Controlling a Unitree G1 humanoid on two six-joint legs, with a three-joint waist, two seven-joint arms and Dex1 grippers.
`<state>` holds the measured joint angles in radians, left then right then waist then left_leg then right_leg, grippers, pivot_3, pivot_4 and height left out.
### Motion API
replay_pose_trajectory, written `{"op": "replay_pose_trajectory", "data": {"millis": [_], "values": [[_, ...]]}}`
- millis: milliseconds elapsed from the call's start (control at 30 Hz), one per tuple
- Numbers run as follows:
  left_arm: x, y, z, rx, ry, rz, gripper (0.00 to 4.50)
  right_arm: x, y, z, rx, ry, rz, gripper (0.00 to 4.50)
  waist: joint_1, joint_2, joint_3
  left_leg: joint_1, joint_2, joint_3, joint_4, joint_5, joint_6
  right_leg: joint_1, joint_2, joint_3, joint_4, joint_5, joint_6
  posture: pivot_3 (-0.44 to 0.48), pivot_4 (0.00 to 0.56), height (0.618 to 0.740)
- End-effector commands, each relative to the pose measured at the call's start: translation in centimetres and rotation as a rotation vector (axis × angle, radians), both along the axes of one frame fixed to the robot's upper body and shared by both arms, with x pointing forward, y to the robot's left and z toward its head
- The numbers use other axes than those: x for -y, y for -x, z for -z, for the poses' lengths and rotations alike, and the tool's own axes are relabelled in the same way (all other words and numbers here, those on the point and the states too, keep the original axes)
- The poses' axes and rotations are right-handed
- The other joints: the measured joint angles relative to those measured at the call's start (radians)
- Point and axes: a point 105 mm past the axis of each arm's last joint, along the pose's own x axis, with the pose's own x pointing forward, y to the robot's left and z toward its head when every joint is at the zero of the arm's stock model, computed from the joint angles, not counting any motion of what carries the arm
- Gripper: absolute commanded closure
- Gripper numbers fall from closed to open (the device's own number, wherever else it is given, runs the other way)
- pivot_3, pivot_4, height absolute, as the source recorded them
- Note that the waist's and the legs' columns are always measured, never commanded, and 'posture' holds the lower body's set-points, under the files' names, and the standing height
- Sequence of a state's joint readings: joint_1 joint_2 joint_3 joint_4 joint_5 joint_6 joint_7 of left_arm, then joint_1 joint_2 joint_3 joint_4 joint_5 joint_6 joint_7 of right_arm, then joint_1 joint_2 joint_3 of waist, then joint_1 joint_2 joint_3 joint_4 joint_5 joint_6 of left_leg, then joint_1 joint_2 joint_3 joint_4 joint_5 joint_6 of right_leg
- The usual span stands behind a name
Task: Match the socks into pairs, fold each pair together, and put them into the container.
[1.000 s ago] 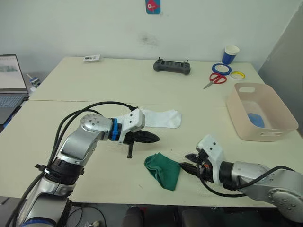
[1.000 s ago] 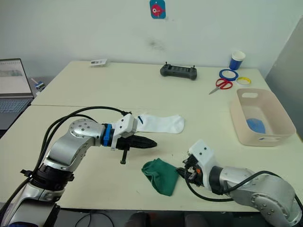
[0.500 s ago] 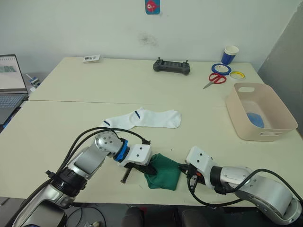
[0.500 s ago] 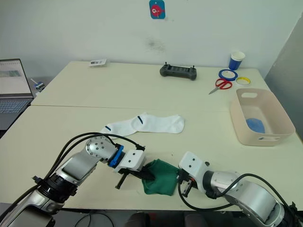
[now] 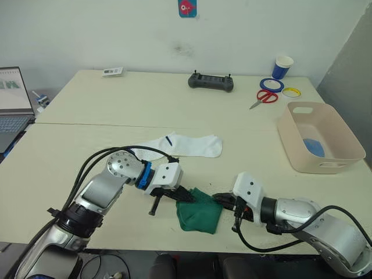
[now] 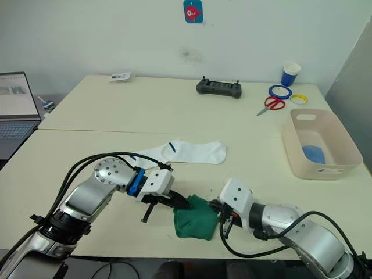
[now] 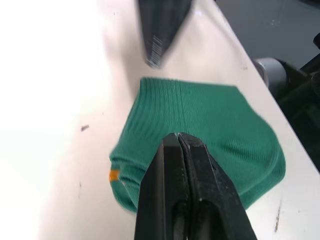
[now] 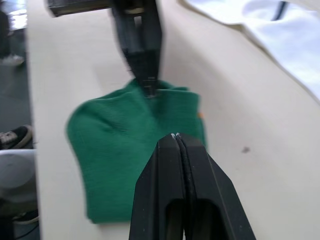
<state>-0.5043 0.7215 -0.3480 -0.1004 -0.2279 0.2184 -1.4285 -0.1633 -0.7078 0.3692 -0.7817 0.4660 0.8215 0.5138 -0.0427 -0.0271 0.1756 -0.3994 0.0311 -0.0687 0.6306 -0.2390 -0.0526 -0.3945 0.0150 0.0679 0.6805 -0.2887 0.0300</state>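
While lying folded on the worktop (image 5: 87, 145), green pair (image 5: 199, 212) has both tools close by, left tool (image 5: 185, 196) fingers together; right tool (image 5: 222, 199) fingers together, white socks (image 5: 186, 145) lying beyond.

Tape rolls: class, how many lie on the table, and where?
2: a blue tape roll and a yellow tape roll, side by side at the far right, between the scissors and the paper cup.

My arms are mostly brushed silver metal with rounded joint housings, and fat black cables loop out along the left one. My left gripper (image 5: 185, 196) sits past a bright blue ring and a boxy white wrist block, while my right gripper (image 5: 222, 199) has the same white block on a silver forearm. Both end in two skinny black tapered fingers (image 7: 180, 165).
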Motion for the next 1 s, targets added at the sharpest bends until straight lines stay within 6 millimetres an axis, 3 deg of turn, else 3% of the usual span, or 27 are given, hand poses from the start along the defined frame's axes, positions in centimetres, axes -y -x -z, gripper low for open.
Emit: {"op": "replay_pose_trajectory", "data": {"millis": [33,233,433,667,800,900,1000], "values": [[-0.4,-0.4,0.8,0.037,-0.062,-0.011,4.50,-0.8,0.0,0.6,0.013,0.028,-0.066,4.45,0.000,0.000,0.000,0.000,0.000,0.000,0.000,0.000,0.000,0.000,0.000,0.000,0.000,0.000,0.000,0.000,0.150,0.740],[-1.1,-1.5,2.5,0.075,-0.121,-0.055,4.50,-0.4,0.8,3.6,-0.027,0.153,-0.119,4.45,0.002,0.000,0.000,0.000,0.000,0.000,0.000,0.000,0.000,0.000,0.000,0.000,0.000,0.000,0.000,0.000,0.150,0.740],[-1.5,-2.0,2.7,0.094,-0.099,-0.092,4.50,2.3,1.7,4.8,-0.013,0.254,-0.067,4.45,0.010,0.000,0.000,0.000,0.000,0.000,0.000,0.000,0.000,0.001,0.000,0.000,0.000,0.000,0.000,0.000,0.150,0.740],[-0.1,-0.7,-1.1,0.027,0.054,-0.050,4.50,3.3,1.7,0.8,0.025,0.058,0.095,4.45,0.011,-0.002,0.001,0.001,0.000,-0.002,0.002,0.000,0.000,0.004,-0.001,-0.002,0.000,0.000,0.000,0.000,0.150,0.740],[0.3,0.4,-2.8,-0.021,0.066,0.004,4.50,4.1,1.5,-0.3,0.053,0.004,0.212,4.45,0.011,-0.002,0.001,0.002,0.000,-0.003,0.001,0.000,0.000,0.005,0.000,-0.003,0.000,0.000,0.000,0.000,0.150,0.740],[0.2,0.1,-2.0,-0.007,0.024,0.002,4.50,4.3,1.5,-0.3,0.036,-0.015,0.266,4.45,0.010,-0.002,0.001,0.003,0.000,-0.003,0.001,0.000,0.000,0.005,0.000,-0.003,0.000,0.000,0.000,0.000,0.150,0.740],[-0.4,-0.9,0.4,0.019,-0.037,-0.027,4.50,4.6,1.6,0.4,-0.058,-0.016,0.312,4.45,0.010,-0.002,0.001,0.003,0.000,-0.003,0.001,0.000,0.000,0.005,0.000,-0.003,0.000,0.000,0.000,0.000,0.150,0.740]]}}
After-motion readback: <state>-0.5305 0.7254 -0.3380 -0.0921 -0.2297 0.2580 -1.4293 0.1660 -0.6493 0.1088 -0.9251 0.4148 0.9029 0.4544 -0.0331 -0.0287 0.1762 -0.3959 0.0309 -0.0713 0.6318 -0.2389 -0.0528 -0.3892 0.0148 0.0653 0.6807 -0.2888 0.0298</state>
